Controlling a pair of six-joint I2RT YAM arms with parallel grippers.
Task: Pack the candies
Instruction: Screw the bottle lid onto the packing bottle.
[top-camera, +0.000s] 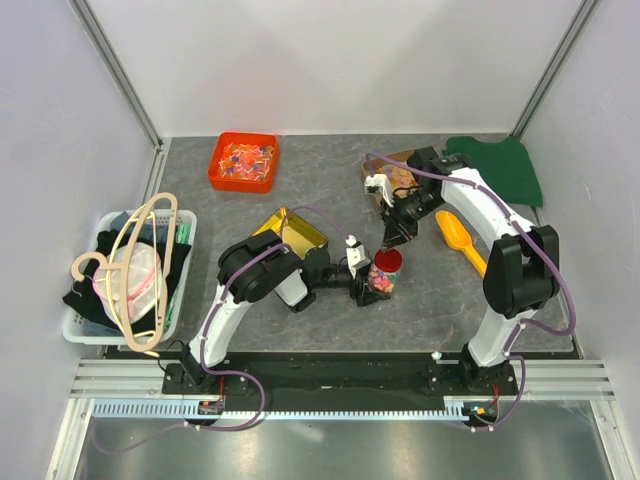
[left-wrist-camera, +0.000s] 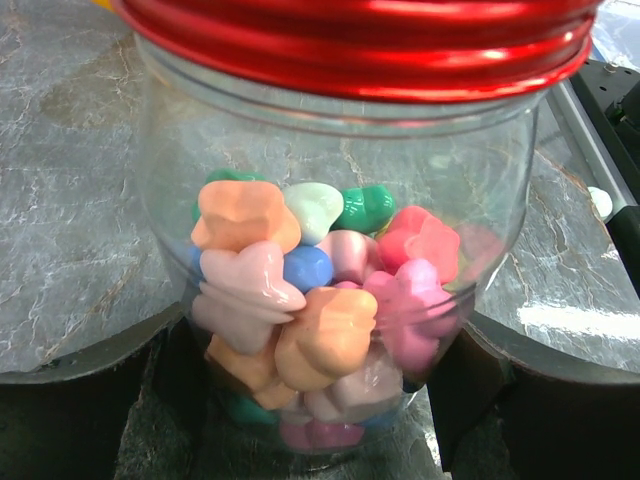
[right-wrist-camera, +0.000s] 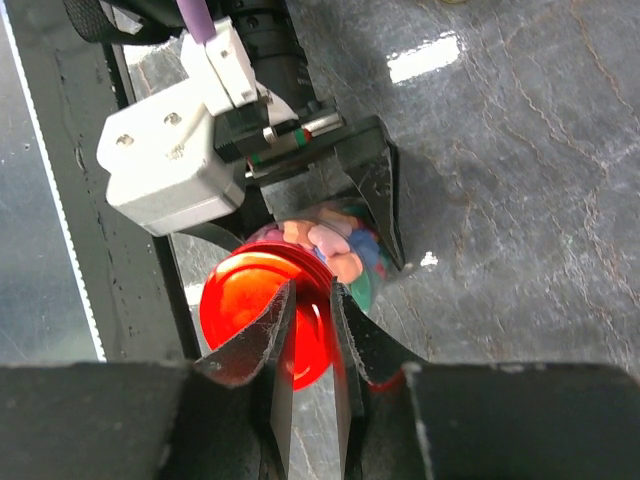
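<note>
The candies (left-wrist-camera: 320, 300), small chunky pieces in orange, pink, green, blue and white, lie inside a clear jar (top-camera: 383, 284). The jar stands upright on the grey table (top-camera: 330, 170), near the middle of the table and a little toward 5 o'clock in the top view. A red lid (top-camera: 388, 262) sits on the jar. The left gripper (top-camera: 370, 284) reaches in from 9 o'clock and clasps the jar low on its body. In the left wrist view its two dark fingers (left-wrist-camera: 545, 400) stand wide apart, one on each side of the clear wall, close against it. The right gripper (right-wrist-camera: 310, 300) comes down over the lid from about 1 o'clock. Its claw is almost pressed together, with only a thin slit through which the red lid shows, and it pinches nothing that I can see. Whether its tips touch the lid I cannot tell. Toward 10 o'clock from the jar lies a shiny yellow tray (top-camera: 300, 232), and farther in the same direction an orange-red tray (top-camera: 243, 162). A yellow scoop (top-camera: 460, 240) lies at 2 o'clock, and a green cloth (top-camera: 497, 165) is far off at 1 o'clock.
</note>
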